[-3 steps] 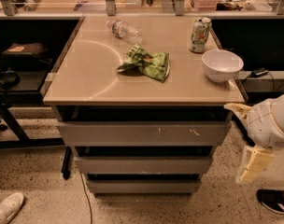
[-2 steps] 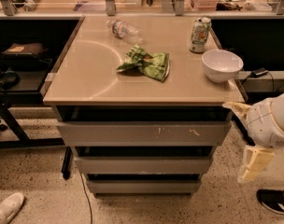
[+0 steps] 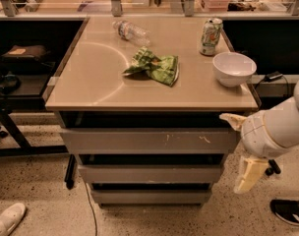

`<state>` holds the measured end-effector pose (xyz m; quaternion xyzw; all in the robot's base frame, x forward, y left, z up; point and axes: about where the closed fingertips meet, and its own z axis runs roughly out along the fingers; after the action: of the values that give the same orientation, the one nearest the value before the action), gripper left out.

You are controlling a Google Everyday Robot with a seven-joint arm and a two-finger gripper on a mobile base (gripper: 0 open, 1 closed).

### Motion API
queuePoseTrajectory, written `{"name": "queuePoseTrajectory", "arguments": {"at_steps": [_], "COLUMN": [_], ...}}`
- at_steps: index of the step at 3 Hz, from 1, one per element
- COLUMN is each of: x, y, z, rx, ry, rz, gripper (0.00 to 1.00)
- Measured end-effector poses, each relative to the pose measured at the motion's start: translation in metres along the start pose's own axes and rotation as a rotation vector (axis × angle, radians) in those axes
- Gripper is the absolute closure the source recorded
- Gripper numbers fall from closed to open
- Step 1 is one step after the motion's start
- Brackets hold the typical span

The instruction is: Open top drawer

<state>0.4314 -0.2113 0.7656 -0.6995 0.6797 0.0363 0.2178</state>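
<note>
The top drawer (image 3: 139,140) is the wide grey front just under the tabletop, with pale scuff marks right of centre and a dark gap above it. Its front looks about in line with the cabinet. My gripper (image 3: 240,149) is on the white arm at the right, level with the drawer's right end and just outside it. Its two pale fingers (image 3: 249,173) are spread apart, one above near the drawer's top right corner and one hanging lower. They hold nothing.
Two narrower grey drawer fronts (image 3: 149,173) sit below. On the tan tabletop (image 3: 90,82) lie a plastic bottle (image 3: 130,31), a green chip bag (image 3: 154,67), a soda can (image 3: 210,36) and a white bowl (image 3: 233,68). A dark side table (image 3: 12,82) stands left. Shoes (image 3: 7,219) are on the floor.
My gripper has shifted a little to the left, closer to the right end of the top drawer. The drawer and the things on the table have not moved.
</note>
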Motion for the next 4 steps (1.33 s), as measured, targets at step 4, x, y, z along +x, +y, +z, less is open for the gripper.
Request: {"name": "queuePoseTrajectory", "arguments": {"at_steps": [4], "x": [0.013], "y": [-0.05], "z": [0.122], "rx": [-0.088], "ry": [-0.142], "rz": [0.097], "gripper": [0.0]}}
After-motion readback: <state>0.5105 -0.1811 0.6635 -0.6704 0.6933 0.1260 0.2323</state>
